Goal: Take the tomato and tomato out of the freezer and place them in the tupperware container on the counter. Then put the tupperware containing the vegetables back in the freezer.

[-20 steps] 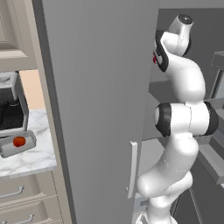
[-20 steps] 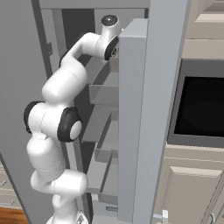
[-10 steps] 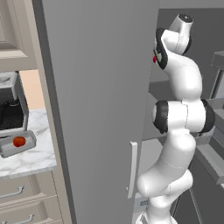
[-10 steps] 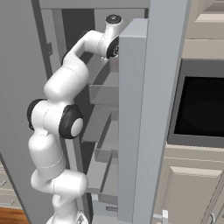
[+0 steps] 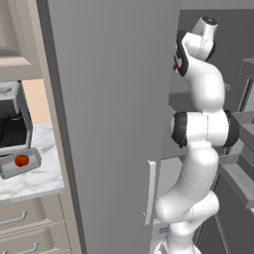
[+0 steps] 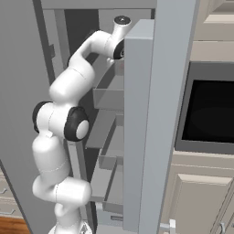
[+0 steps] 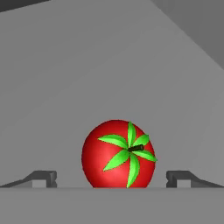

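We see our gripper (image 7: 111,178) spread wide inside the freezer (image 5: 114,99), a fingertip (image 7: 43,178) either side of the bright red tomato (image 7: 118,154), which rests on grey freezer surface, green stem toward us, untouched; the orange-red tomato (image 5: 21,160) lies in the tupperware container (image 5: 20,163) on the counter (image 5: 34,181), beside the coffee machine (image 5: 12,119)

- The left base view looks forward from behind the arm (image 5: 203,134), its left side, at the freezer (image 5: 114,99) door's outer face and the counter (image 5: 34,173).
- The right base view faces the freezer's (image 6: 151,114) open shelves.
- Both share the arm.
- The hand view sits close, a red tomato (image 7: 118,154) between the fingertips (image 7: 41,177).
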